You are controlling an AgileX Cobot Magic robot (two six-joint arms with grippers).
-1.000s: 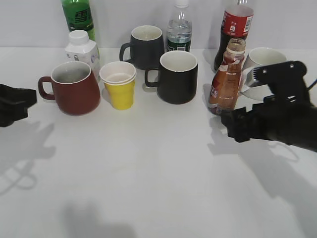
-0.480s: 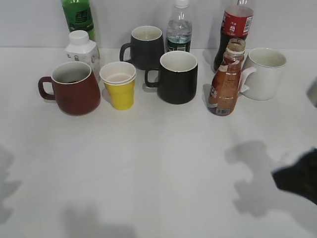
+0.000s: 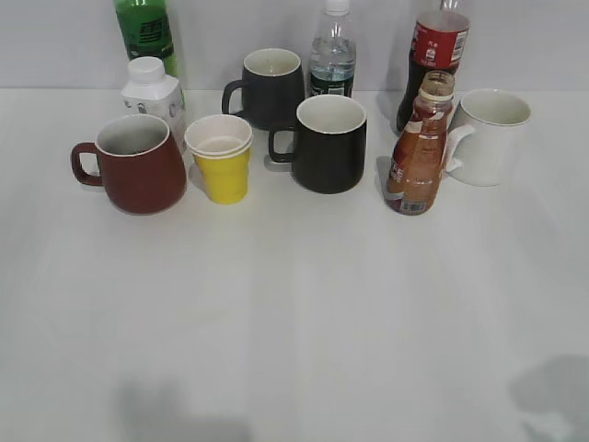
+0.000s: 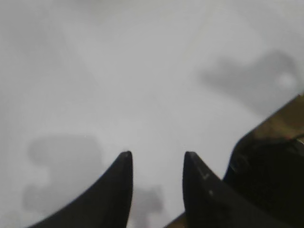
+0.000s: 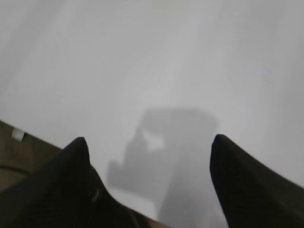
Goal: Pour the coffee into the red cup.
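The coffee bottle (image 3: 419, 152), curvy with a brown and orange label and no cap, stands upright on the white table at the right, next to a white mug. The red cup (image 3: 138, 164), maroon with a white inside, stands at the left with its handle to the left. Neither arm shows in the exterior view. In the left wrist view my left gripper (image 4: 156, 156) is open and empty over bare table. In the right wrist view my right gripper (image 5: 149, 140) is wide open and empty over bare table.
A yellow paper cup (image 3: 221, 158), two black mugs (image 3: 329, 143) (image 3: 269, 87), a white mug (image 3: 490, 134), a white-capped small bottle (image 3: 153, 92), a green bottle (image 3: 145, 33), a water bottle (image 3: 333, 55) and a cola bottle (image 3: 438, 46) crowd the back.
Both arms have pulled back out of the exterior view, the right one away from the coffee bottle toward the lower right. The bottle and cups have not moved.
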